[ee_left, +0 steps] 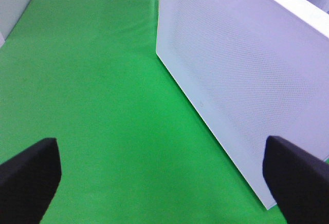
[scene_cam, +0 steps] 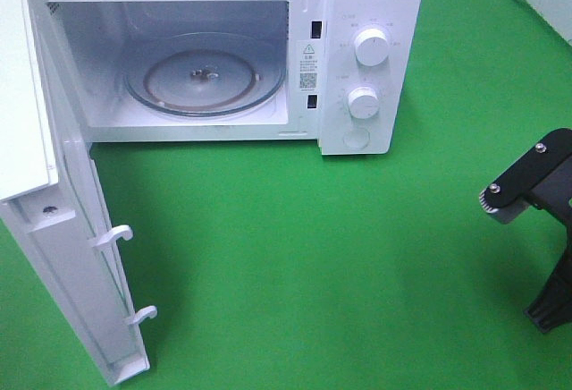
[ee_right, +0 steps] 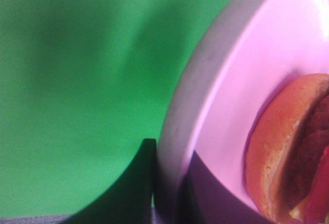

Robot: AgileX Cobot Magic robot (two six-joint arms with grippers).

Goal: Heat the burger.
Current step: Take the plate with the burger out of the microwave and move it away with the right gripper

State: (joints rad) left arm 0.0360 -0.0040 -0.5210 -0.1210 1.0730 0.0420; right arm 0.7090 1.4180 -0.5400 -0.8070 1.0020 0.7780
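From above, the microwave (scene_cam: 223,55) stands with its door (scene_cam: 63,229) swung wide, well away from the right gripper (scene_cam: 545,309) at the frame's edge. The left gripper (ee_left: 164,180) hangs spread open beside the door. The right gripper clamps the pink plate (ee_right: 226,95) rim; the burger (ee_right: 293,152) sits on it, close by.

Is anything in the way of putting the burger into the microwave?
Nothing visible blocks it. The microwave door hangs wide open, and the glass turntable inside is bare. The burger sits on the pink plate by the right gripper.
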